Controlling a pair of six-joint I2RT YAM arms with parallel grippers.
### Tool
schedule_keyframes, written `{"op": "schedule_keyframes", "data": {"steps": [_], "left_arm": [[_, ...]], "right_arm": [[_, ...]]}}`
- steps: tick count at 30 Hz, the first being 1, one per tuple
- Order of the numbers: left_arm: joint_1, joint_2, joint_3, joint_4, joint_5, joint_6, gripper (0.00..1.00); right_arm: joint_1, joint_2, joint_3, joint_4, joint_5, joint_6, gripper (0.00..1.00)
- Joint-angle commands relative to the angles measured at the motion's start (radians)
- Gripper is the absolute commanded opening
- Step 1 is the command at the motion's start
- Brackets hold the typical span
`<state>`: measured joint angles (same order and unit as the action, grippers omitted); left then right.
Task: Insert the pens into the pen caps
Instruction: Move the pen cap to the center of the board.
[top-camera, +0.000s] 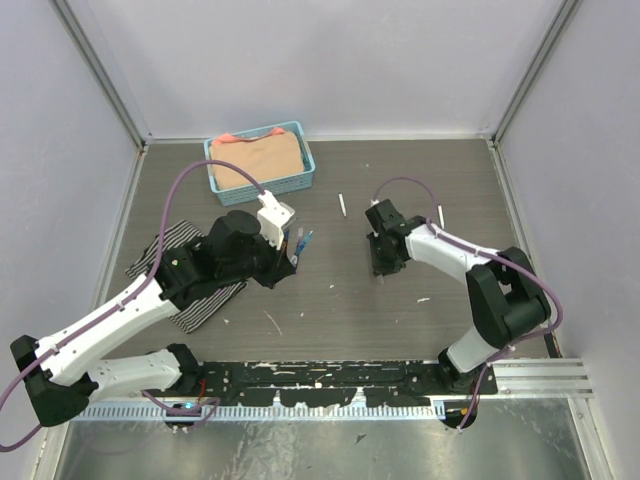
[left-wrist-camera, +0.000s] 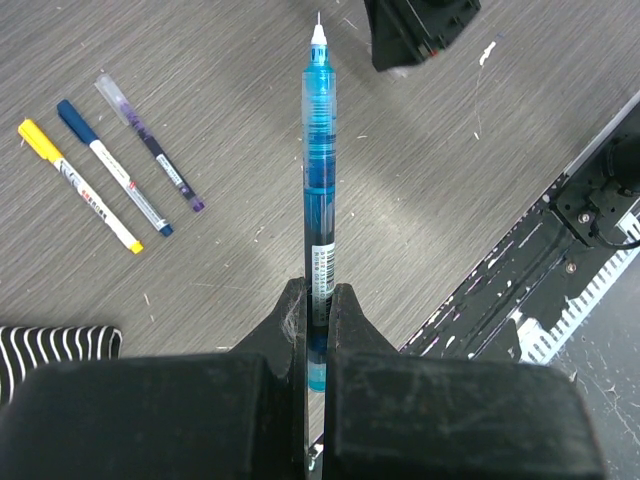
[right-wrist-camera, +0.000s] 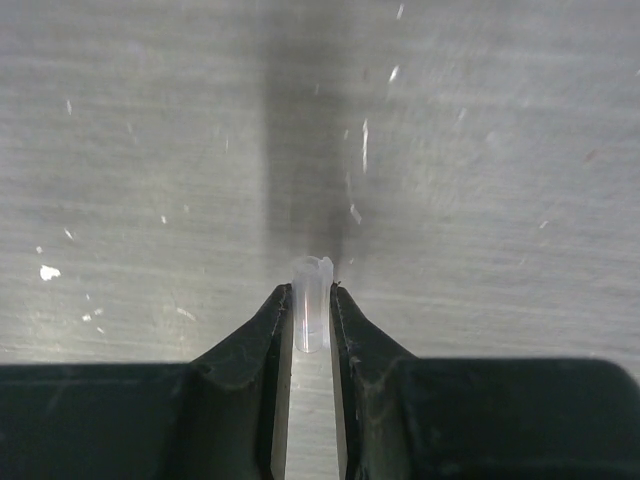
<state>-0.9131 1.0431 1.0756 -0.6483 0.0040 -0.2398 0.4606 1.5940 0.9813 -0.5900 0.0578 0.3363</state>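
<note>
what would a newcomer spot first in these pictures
The translucent blue pen, bare tip pointing away, is clamped in the left gripper, left of centre. To its right, the right gripper pinches a small clear plastic cap. A blue plastic basket holding peach cloth sits at the back.

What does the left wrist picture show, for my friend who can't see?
The black left gripper pinches a see-through blue plastic pen, its white tip pointing away over the grey wood-grain table. Three thinner pens, capped yellow, dark blue and clear, lie to its left.
</note>
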Motion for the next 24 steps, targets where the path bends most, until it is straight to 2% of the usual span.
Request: {"op": "schedule_keyframes", "data": {"steps": [1,10,13,18,24], "left_arm": [[0.003,-0.015,0.014,0.037,-0.018,-0.008,0.0],[0.002,-0.029,0.004,0.047,-0.051,-0.025,0.0],[0.003,-0.032,0.004,0.044,-0.057,-0.024,0.0],[0.002,-0.033,-0.002,0.042,-0.057,-0.025,0.0],[0.002,-0.03,-0.003,0.046,-0.053,-0.029,0.0]], "right_arm": [[0.061,-0.079,-0.076,0.019,0.069,0.113,0.16],[0.111,-0.093,-0.15,0.014,0.12,0.208,0.17],[0.114,-0.089,-0.151,0.015,0.132,0.218,0.26],[0.116,-0.072,-0.15,0.019,0.136,0.207,0.36],[0.116,-0.06,-0.147,0.036,0.115,0.189,0.38]]}}
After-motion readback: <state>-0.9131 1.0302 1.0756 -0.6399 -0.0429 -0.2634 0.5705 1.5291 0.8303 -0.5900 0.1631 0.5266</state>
